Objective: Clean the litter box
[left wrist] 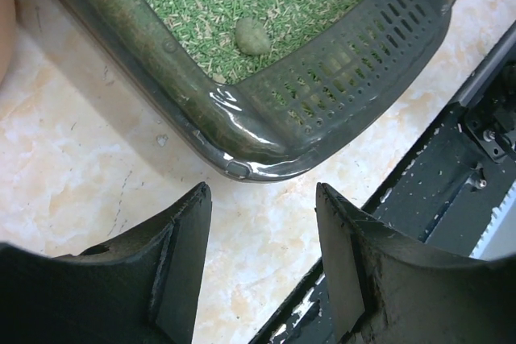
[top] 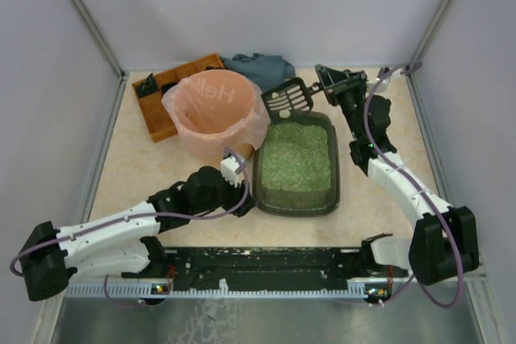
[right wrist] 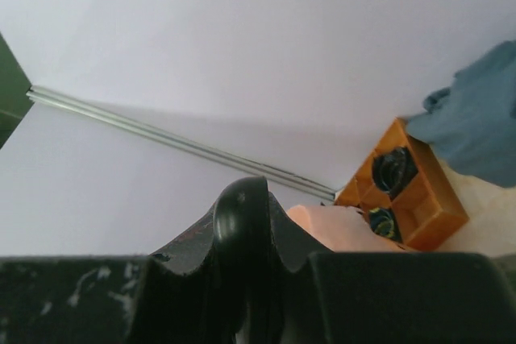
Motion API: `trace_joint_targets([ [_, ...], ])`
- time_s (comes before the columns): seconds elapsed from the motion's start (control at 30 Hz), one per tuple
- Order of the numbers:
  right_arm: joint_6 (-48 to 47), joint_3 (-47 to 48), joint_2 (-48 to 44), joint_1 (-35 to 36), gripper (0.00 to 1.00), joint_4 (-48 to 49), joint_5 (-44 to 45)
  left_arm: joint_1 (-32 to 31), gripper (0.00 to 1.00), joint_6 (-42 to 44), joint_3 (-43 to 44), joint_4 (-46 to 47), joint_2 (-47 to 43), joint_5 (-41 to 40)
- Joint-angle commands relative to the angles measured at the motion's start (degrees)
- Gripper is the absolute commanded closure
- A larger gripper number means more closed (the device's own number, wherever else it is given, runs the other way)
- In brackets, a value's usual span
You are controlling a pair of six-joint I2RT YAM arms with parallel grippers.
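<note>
The litter box (top: 297, 165), a dark grey-green tray of pale green granules, lies mid-table. Its near corner shows in the left wrist view (left wrist: 250, 151), with a pale green clump (left wrist: 253, 35) on the granules. My left gripper (top: 235, 168) is open and empty beside the box's left near corner; in its own view (left wrist: 262, 223) the jaws stand apart over bare table. My right gripper (top: 325, 84) is shut on the black slotted scoop (top: 288, 97), held above the box's far edge next to the pink-bagged bin (top: 216, 110). The scoop's handle (right wrist: 242, 239) sits between the jaws.
An orange compartmented tray (top: 165, 94) stands at the back left, also in the right wrist view (right wrist: 411, 191). A blue-grey cloth (top: 262, 66) lies behind the bin. A black rail (top: 258, 267) runs along the near edge. Grey walls enclose the table.
</note>
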Motion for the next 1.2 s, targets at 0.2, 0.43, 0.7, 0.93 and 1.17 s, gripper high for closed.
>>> trace_joint_targets([
  [0.2,-12.96,25.06,14.59,12.62,1.0,-5.46,9.02,0.1,0.4,2.92,-0.63,-0.28,-5.01,2.22],
  [0.43,-25.99,40.27,25.81,18.24,1.0,-8.97,9.33,0.1,0.4,2.44,-1.27,-1.27,-6.77,2.19],
  [0.7,-47.06,59.35,38.77,22.69,1.0,-15.88,2.06,0.1,0.4,1.46,-2.31,-2.19,-8.98,1.94],
  [0.93,-67.48,56.48,38.16,26.67,1.0,-7.76,1.3,0.1,0.4,0.97,-2.94,-2.48,-9.77,1.65],
  [1.17,-79.25,53.46,36.3,29.1,1.0,0.54,-3.12,0.06,0.4,1.04,-2.76,-2.48,-9.42,1.47],
])
